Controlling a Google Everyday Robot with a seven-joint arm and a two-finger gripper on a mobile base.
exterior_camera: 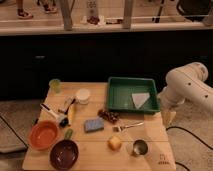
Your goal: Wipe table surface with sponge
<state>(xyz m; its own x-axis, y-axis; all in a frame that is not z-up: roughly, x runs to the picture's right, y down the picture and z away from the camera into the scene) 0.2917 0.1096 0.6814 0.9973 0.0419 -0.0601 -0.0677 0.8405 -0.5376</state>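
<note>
The light tan wooden table surface (pixel 95 142) fills the lower middle of the camera view. The blue-grey sponge (pixel 93 124) lies flat near the table's middle. My white arm comes in from the right. My gripper (pixel 168 119) hangs at the table's right edge, just below the green tray's right corner and well to the right of the sponge. It touches nothing that I can see.
A green tray (pixel 133 94) with a pale triangular cloth (pixel 140 100) sits at the back right. An orange bowl (pixel 44 135), a dark purple bowl (pixel 64 154), a yellow cube (pixel 115 143), a metal cup (pixel 139 147), a white cup (pixel 82 95), a green cup (pixel 55 85) and utensils (pixel 62 112) stand around the sponge.
</note>
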